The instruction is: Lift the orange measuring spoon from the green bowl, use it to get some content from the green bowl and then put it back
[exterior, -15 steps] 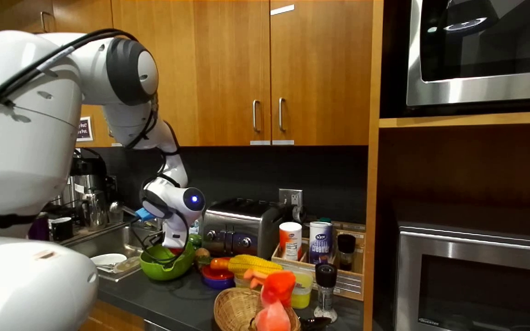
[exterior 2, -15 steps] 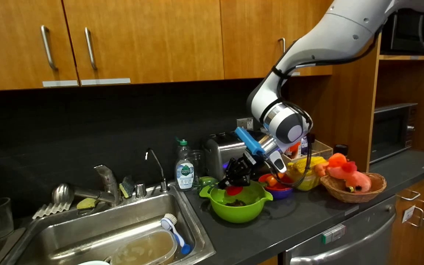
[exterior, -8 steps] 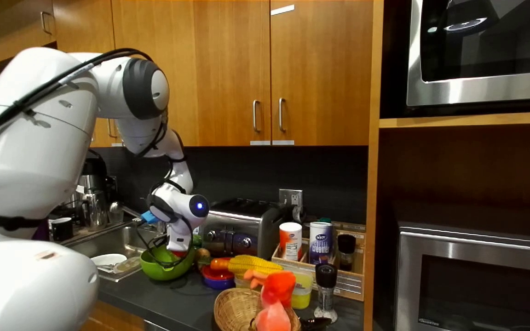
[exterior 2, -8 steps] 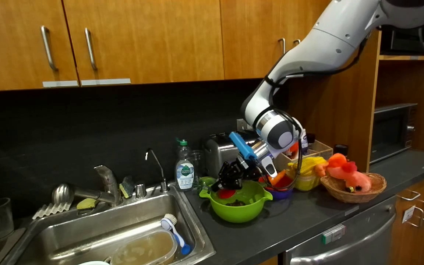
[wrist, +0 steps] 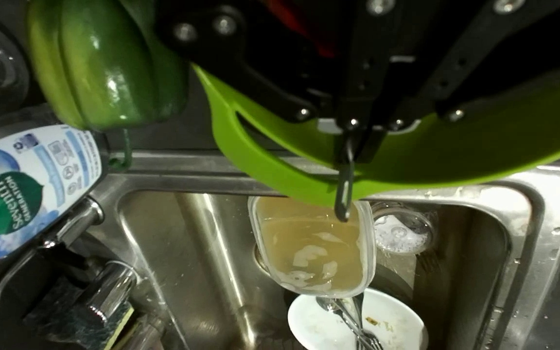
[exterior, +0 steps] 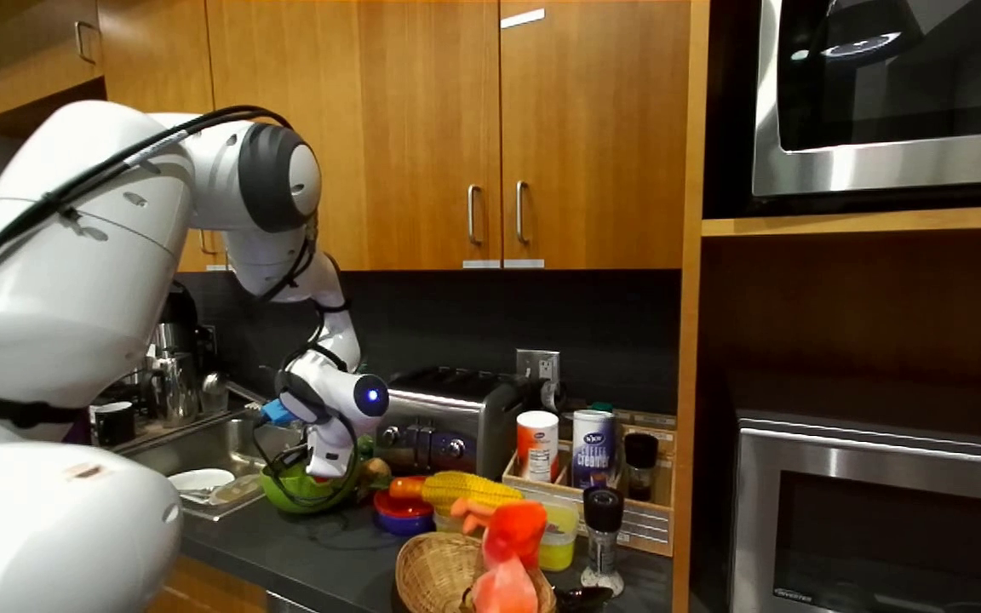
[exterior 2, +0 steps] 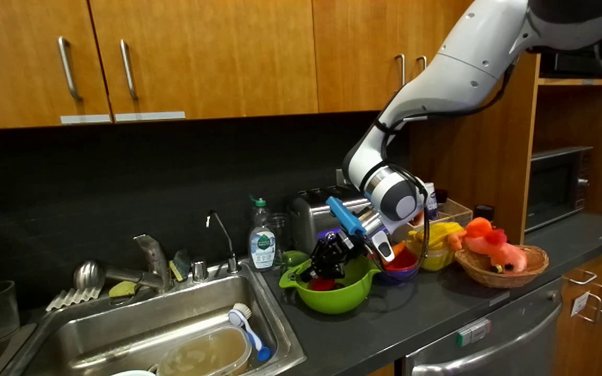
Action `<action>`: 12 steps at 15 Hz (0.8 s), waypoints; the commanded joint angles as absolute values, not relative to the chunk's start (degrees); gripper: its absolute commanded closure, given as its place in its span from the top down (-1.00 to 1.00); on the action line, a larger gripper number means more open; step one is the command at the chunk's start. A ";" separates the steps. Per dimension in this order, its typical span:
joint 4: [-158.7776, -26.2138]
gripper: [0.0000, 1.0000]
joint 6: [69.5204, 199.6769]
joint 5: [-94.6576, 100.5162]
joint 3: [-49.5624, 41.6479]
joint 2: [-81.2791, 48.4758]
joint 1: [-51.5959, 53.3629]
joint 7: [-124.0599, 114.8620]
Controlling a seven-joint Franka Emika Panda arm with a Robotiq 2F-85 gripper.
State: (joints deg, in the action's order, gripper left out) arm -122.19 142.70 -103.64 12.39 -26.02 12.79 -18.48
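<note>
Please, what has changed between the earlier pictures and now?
The gripper has moved down, carrying the held measuring spoon lower. In an exterior view, the green bowl around it has shifted slightly left. Nothing was visibly taken hold of or let go. The soap bottle and wicker basket stayed as they were.

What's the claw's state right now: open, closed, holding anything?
Claw: closed, holding the red measuring spoon.
</note>
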 commanded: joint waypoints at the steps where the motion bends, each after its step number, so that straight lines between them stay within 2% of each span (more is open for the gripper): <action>1: -122.56 -0.99 140.87 -103.46 11.44 -26.89 13.51 -18.71; 12: -126.85 -0.99 136.34 -102.49 10.79 -24.51 12.83 -21.59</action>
